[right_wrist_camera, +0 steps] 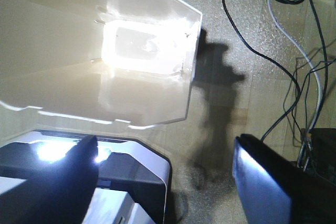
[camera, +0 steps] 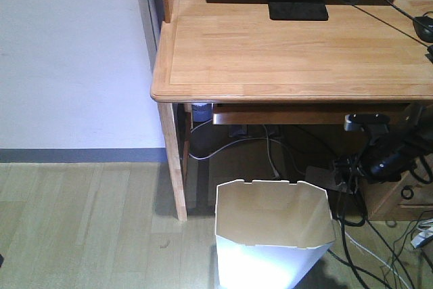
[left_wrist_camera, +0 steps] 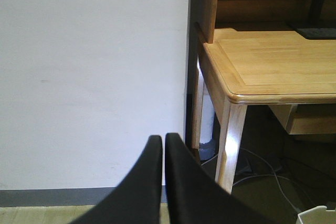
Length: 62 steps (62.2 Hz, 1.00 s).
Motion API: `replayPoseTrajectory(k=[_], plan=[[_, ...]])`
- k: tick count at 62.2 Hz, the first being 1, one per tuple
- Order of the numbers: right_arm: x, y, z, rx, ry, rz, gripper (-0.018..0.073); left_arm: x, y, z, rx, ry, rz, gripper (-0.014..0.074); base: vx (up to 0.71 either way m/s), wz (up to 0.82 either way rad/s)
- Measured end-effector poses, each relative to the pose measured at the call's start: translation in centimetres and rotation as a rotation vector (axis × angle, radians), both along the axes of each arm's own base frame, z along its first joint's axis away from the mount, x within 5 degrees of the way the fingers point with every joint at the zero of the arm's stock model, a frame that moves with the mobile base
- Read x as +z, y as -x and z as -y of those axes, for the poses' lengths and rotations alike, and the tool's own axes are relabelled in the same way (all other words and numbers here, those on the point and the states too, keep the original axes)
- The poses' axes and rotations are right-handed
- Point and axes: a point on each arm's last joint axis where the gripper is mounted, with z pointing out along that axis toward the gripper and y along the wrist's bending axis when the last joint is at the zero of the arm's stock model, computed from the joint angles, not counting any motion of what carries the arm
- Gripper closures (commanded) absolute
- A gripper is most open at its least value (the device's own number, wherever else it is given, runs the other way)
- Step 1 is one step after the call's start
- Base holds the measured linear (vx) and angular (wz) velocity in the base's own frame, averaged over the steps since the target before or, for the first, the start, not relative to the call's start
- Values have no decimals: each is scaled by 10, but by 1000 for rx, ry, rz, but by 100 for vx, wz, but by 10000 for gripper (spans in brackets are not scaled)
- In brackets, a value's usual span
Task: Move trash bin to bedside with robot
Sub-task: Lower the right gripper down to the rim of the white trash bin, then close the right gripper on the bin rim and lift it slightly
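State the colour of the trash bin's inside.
Cream inside the trash bin, clearest in the exterior front-facing view.

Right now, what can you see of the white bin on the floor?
The white plastic trash bin stands upright on the pale wood-look floor, just in front of the light wooden desk. Its rectangular rim has cut corners and small notches, its walls taper downward, and its cream inside looks empty. Black cables lie beside it. Only the floor seems to touch it.

Harsh glare whites out the trash bin's bottom; dark shadow falls beside it.
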Motion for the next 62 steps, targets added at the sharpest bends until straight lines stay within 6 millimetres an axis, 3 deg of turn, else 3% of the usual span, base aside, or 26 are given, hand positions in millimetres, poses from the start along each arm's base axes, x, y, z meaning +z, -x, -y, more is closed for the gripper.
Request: replayPoseTrajectory(k=[38, 62], plan=[[-135, -32, 4, 23, -11, -140, 33, 0, 0, 0, 0, 0, 0, 602, 0, 0], [-202, -49, 4, 35, -52, -208, 33, 0, 0, 0, 0, 0, 0, 602, 0, 0]])
